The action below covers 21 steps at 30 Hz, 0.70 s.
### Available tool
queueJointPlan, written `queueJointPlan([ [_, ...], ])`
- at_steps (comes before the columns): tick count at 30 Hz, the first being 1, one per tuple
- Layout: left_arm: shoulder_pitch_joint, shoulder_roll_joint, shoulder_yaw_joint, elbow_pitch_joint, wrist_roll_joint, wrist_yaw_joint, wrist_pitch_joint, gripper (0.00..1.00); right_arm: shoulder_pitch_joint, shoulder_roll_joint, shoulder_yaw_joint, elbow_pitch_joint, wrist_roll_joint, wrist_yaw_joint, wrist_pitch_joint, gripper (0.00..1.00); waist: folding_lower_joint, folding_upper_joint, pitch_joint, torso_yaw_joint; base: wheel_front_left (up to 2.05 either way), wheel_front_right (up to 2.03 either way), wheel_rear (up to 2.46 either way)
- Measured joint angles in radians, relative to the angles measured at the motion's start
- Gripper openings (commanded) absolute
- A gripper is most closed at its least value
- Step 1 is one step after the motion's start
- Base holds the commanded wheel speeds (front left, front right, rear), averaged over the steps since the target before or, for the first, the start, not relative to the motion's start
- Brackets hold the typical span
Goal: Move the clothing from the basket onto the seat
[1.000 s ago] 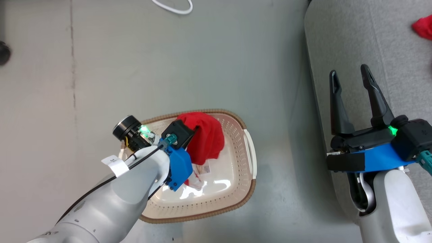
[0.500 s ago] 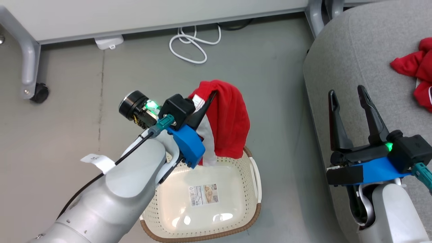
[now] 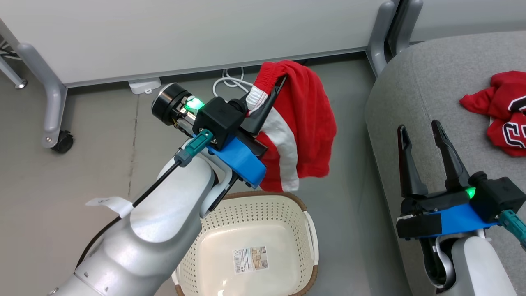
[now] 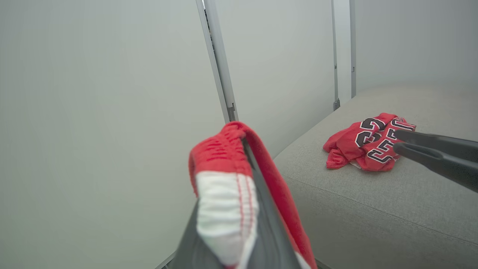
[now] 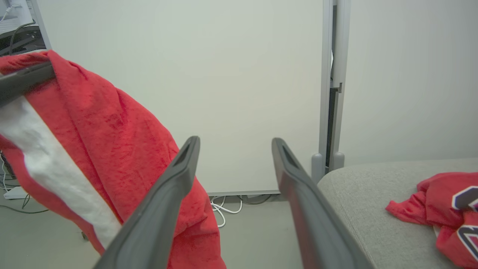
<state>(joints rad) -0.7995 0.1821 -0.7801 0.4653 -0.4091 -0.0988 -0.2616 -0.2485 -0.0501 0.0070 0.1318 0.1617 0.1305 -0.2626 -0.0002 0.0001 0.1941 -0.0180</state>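
My left gripper point(image 3: 278, 81) is shut on the waistband of a red garment with a broad white stripe point(image 3: 304, 127), which hangs in the air above and beyond the basket point(image 3: 306, 216). The basket holds no clothing; a label lies on its floor. The same garment point(image 4: 227, 194) drapes over the shut fingers in the left wrist view, and hangs at the left as the striped garment point(image 5: 93, 149) in the right wrist view. A red jersey point(image 3: 503, 111) lies crumpled on the grey seat point(image 3: 435, 94). My right gripper point(image 3: 417, 128) stands open and empty over the seat's near edge.
A white panel wall point(image 3: 185, 37) with grey legs and a caster point(image 3: 61, 142) runs along the back. A white cable point(image 3: 228, 84) coils on the floor behind the held garment. A grey post point(image 3: 380, 28) stands by the seat's corner.
My left gripper has lifted the striped garment out of the basket and carried it up and toward the seat. The head camera has tilted up. The right gripper has stayed open.
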Motion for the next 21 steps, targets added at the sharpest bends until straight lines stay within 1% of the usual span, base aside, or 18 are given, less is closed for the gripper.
queueJointPlan([
  [14, 0.03, -0.015, 0.017, -0.014, 0.033, -0.012, 0.0, 0.0, 0.022, 0.0, 0.008, -0.001, 0.009, 0.0, 0.0, 1.0, 0.0001, 0.0, -0.031, -0.005, 0.0, 0.0, 0.0],
  [18, 0.036, -0.017, 0.02, -0.008, 0.039, -0.016, 0.0, 0.0, 0.022, 0.0, 0.026, -0.016, 0.007, 0.0, 0.0, 1.0, 0.0001, 0.0, -0.032, -0.005, 0.0, 0.0, 0.0],
  [21, 0.036, -0.017, 0.023, -0.003, 0.04, -0.018, 0.0, 0.0, 0.02, 0.0, 0.059, -0.036, 0.004, 0.0, 0.0, 1.0, 0.0001, 0.0, -0.031, -0.005, 0.0, 0.0, 0.0],
])
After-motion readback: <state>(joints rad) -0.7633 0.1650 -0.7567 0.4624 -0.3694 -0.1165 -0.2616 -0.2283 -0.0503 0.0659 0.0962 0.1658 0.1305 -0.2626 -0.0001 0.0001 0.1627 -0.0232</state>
